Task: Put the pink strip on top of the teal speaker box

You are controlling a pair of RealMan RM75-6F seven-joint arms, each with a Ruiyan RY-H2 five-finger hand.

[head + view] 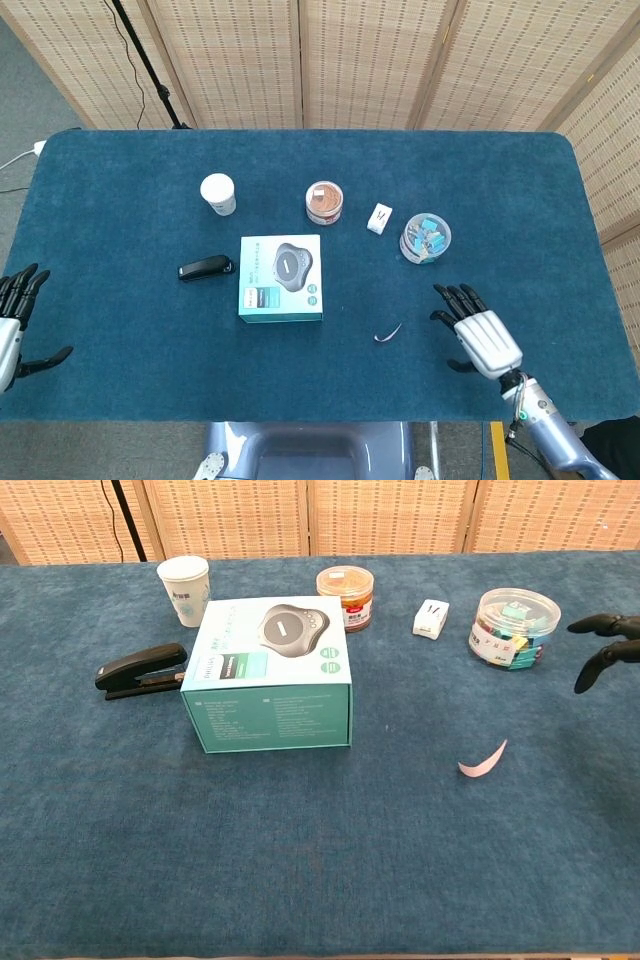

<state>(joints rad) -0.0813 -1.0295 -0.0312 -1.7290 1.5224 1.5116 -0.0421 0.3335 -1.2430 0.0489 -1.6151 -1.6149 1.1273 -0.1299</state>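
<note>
The pink strip point(388, 333) point(483, 759) lies curled on the blue cloth, to the right of the teal speaker box point(281, 277) point(268, 675). My right hand point(478, 333) hovers a little right of the strip, fingers spread and holding nothing; in the chest view only its dark fingertips point(605, 646) show at the right edge. My left hand point(12, 318) sits at the table's left edge, far from the box, fingers apart and empty. It does not appear in the chest view.
A black stapler point(205, 267) lies left of the box. Behind stand a white paper cup point(218, 193), an orange-lidded jar point(324, 202), a small white box point(380, 218) and a clear tub of clips point(425, 237). A folding screen point(320, 60) backs the table.
</note>
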